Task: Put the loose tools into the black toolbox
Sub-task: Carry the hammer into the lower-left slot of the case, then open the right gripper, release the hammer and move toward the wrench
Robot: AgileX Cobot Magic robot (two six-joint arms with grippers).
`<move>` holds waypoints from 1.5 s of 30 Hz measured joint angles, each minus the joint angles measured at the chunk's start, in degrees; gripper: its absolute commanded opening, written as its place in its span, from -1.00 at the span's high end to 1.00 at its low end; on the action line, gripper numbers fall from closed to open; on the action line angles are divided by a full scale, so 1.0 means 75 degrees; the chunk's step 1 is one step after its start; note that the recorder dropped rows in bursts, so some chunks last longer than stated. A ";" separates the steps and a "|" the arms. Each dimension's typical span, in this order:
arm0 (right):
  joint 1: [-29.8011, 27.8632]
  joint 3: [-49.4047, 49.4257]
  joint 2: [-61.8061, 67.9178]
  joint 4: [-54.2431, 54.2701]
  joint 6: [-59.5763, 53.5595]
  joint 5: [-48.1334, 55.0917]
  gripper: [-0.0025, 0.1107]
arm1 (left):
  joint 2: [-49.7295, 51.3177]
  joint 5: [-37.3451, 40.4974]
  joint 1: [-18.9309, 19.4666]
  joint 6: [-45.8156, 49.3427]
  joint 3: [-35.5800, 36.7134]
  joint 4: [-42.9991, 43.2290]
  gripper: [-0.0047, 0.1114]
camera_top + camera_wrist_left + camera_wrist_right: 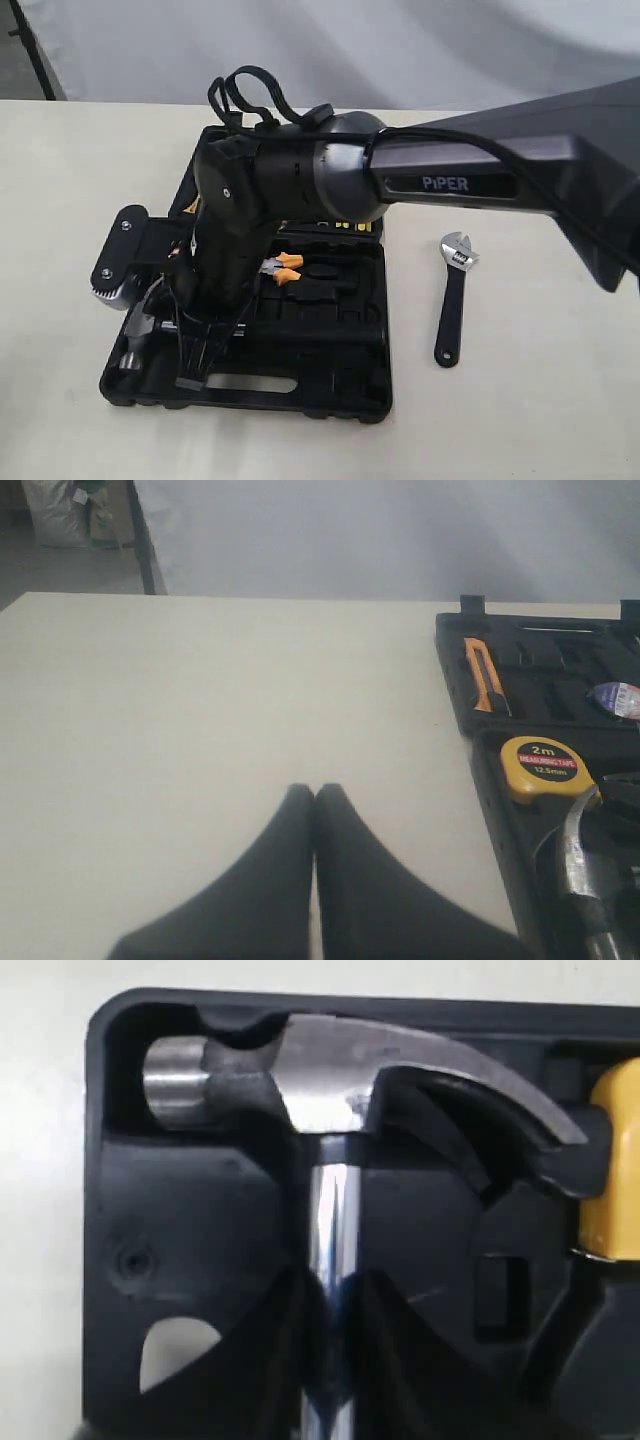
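Observation:
The black toolbox lies open on the table. My right gripper reaches across to its front left corner. In the right wrist view the right gripper is shut on the steel shaft of the claw hammer, whose head sits in a moulded recess at the toolbox corner. The adjustable wrench lies on the table right of the box. The tape roll rests inside the toolbox. My left gripper is shut and empty above bare table left of the box.
A yellow tape measure and an orange utility knife sit in the box, near the hammer's claw. Orange-handled pliers lie in the middle tray. The right arm spans the box.

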 measured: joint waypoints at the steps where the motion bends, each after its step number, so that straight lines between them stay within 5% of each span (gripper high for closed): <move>1: 0.0000 0.0000 0.0000 -0.0039 0.0082 0.0016 0.30 | 0.0000 0.0000 0.0000 0.0000 0.0000 0.0000 0.89; 7: 0.0000 -0.0011 -0.0014 -0.0088 0.0229 0.0001 0.27 | 0.0000 0.0000 0.0000 0.0000 0.0000 0.0000 0.89; 10: 0.0000 -0.0345 -0.0109 -0.0088 0.0935 0.0052 0.96 | 0.0000 0.0000 0.0000 0.0000 0.0000 0.0000 0.89; 21: 0.0000 -0.1779 0.1147 -0.0088 0.2371 0.2080 0.96 | 0.0000 0.0000 0.0000 0.0000 0.0000 0.0000 0.89; 35: -0.0018 -0.2004 0.0320 -0.0564 0.3172 0.2433 0.96 | 0.0000 0.0000 0.0000 0.0000 0.0000 0.0000 0.89; 45: -0.2302 -0.0233 -0.1112 -0.0006 0.4855 0.2359 0.96 | 0.0000 0.0000 0.0000 0.0000 0.0000 0.0000 0.89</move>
